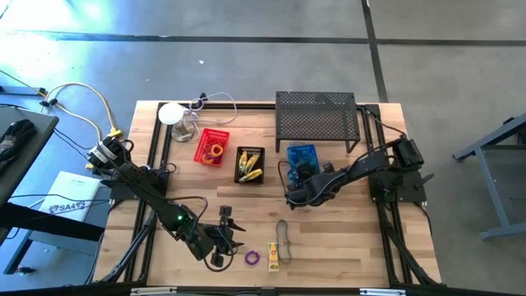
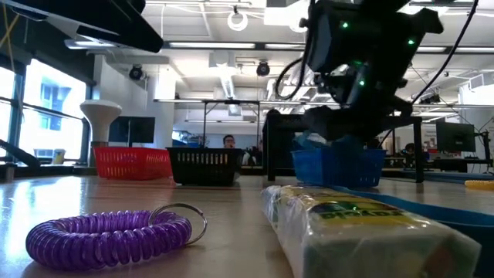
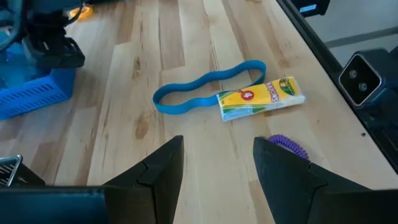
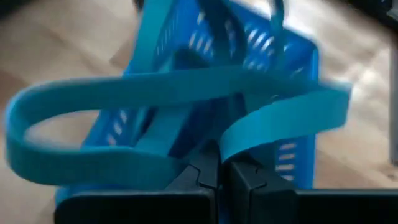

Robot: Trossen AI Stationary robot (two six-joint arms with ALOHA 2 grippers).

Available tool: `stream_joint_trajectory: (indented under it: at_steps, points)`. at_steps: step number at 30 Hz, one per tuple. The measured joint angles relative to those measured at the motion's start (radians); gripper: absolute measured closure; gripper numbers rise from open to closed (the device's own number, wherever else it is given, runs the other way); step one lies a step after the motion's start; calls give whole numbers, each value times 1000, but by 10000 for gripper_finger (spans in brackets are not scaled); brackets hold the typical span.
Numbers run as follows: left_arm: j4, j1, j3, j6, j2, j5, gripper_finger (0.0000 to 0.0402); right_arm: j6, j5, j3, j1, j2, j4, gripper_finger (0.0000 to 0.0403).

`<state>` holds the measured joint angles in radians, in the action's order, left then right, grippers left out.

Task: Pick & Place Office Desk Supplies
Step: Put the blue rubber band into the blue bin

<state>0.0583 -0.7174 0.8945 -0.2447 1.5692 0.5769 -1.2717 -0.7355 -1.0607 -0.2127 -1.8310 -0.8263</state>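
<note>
Right gripper (image 4: 217, 171) fingers pinch blue band (image 4: 174, 93), hanging over blue basket (image 1: 302, 156), basket toward 12 o'clock. Left gripper (image 3: 217, 168) fingers spread, second band (image 3: 208, 87) ahead on surface.

Bare surface (image 1: 345, 238) open right of blue band (image 1: 283, 233); crayon pack (image 1: 274, 252) and purple coil (image 1: 251, 258) crowding front; baskets (image 1: 211, 147), mesh shelf (image 1: 316, 115) blocking rear.

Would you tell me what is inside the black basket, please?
The black basket holds yellow pieces; what lies under them is hidden. The right gripper pinches a blue band.
</note>
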Motion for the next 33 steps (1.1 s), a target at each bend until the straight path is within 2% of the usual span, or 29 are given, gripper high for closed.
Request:
stream_joint_trajectory:
  at_steps: [12, 20, 26, 33]
  points:
    - [0, 5, 0, -3, 0, 0, 215, 148, 264, 5, 123, 2, 91, 400]
    - [-19, 5, 0, -3, 0, 0, 216, 174, 327, 5, 136, 29, 90, 400]
    - [-29, 5, 0, -15, 0, 0, 216, 174, 378, 5, 134, 101, 77, 400]
    - [-29, 5, 0, -16, 0, 0, 216, 174, 392, 5, 139, 154, 53, 400]
